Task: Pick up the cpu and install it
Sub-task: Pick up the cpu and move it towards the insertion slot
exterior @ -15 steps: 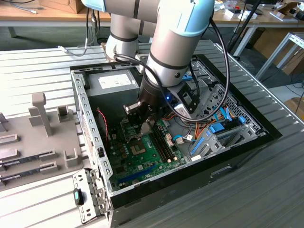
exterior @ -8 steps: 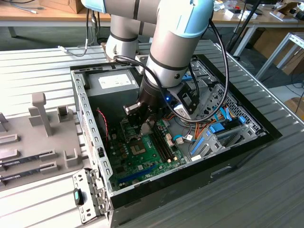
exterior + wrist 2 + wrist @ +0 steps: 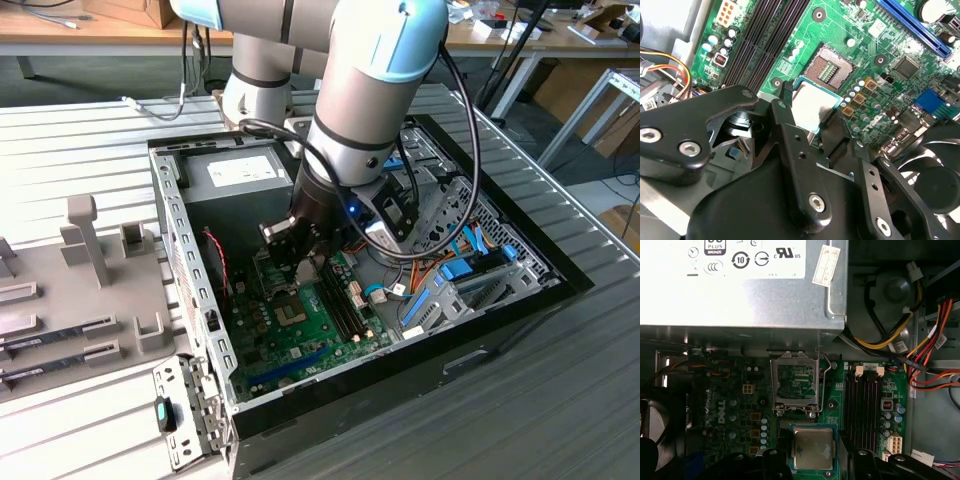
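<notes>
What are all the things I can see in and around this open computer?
Small flat silvery-grey square cpu: one, pale-rimmed, held just beside the socket.
Metal-framed square socket: one, silvery, open, on the board.
Green circuit board: one, on the case floor.
Grey metal power-supply box: one, inside the case next to the board.
Long memory slots: several, black, beside the socket.
Open box-shaped computer case: one, black, on the table.
Slatted metal table: one, grey, under the case.
Moulded holder tray: one, grey, on the exterior view's left of the case.
Robot arm: one, silver with light blue caps, reaching into the case.
Black gripper: one, shut on the cpu.
</notes>
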You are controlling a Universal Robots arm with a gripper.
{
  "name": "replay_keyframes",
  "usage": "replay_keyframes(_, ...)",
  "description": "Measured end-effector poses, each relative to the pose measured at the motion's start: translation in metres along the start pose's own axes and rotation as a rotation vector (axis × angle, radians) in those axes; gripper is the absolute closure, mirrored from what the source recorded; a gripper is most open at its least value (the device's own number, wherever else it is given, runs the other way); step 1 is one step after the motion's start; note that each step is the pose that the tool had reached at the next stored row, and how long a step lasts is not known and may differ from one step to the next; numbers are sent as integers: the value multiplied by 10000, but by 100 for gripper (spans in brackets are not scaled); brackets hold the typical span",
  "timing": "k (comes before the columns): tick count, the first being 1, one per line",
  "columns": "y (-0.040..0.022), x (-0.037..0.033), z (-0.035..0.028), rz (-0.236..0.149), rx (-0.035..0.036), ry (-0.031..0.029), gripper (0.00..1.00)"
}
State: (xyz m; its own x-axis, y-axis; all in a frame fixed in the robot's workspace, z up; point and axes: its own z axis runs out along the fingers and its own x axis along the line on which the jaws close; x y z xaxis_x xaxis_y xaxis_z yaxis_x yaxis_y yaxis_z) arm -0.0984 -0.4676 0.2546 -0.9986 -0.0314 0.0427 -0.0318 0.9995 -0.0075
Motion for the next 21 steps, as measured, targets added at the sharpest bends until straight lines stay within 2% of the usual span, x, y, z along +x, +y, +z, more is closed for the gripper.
replay_keyframes(21, 1, -1, 60, 0, 0, 0, 53)
